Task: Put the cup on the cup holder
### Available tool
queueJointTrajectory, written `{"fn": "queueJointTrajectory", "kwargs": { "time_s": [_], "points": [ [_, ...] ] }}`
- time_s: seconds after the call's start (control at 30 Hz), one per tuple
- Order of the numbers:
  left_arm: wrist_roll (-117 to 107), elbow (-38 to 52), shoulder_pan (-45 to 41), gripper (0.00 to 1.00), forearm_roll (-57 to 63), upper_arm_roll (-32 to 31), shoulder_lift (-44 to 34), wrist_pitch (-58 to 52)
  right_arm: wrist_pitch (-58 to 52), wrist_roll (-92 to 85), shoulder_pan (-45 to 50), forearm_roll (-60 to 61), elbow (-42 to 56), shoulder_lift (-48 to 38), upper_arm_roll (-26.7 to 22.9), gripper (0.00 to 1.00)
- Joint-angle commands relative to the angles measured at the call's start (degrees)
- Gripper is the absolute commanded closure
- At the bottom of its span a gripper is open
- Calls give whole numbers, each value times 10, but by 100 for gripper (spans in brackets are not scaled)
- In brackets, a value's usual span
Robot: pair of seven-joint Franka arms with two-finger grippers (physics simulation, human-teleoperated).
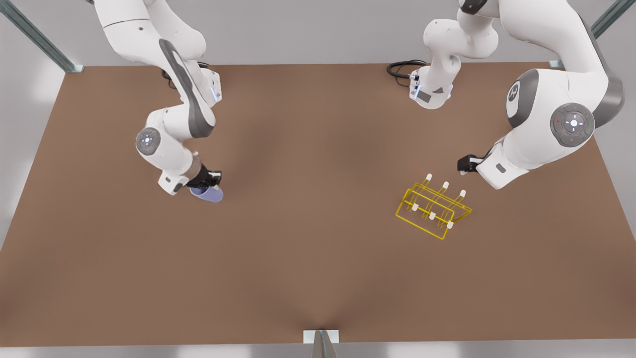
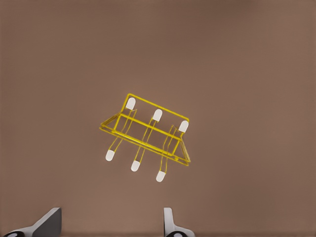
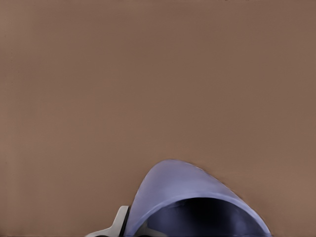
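The lavender-blue cup point(image 1: 209, 194) sits tilted in my right gripper point(image 1: 208, 183) on the front view's left, just above the brown table. In the right wrist view the cup point(image 3: 180, 190) is close up with its dark mouth showing, and one finger point(image 3: 118, 223) rests against its side. On the front view's right, the yellow wire cup holder point(image 1: 433, 211) stands on the table with its white-tipped prongs up. My left gripper point(image 1: 466, 164) hovers open just behind it. The left wrist view looks down on the cup holder point(image 2: 146, 137), well beyond the spread fingers of my left gripper point(image 2: 111, 228).
The brown table point(image 1: 318, 268) stretches wide between the cup and the rack. Both arm bases and a black cable point(image 1: 400, 68) are at the far edge. Metal frame posts point(image 1: 322, 344) stand at the table's edges.
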Motion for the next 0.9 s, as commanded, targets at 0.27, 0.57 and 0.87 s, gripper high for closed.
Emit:
{"fn": "queueJointTrajectory", "kwargs": {
  "time_s": [0.27, 0.57, 0.87],
  "points": [
    [0, 0, 0, 0, 0, 0, 5, 2, -256, -160, 206, 295, 476, 413, 1, 79],
    [0, 0, -3, 0, 0, 0, 7, 3, -351, -391, 305, 452, 758, 715, -7, 79],
    [0, 0, -3, 0, 0, 0, 7, 3, -300, -457, 314, 472, 744, 724, -34, 0]
  ]
}}
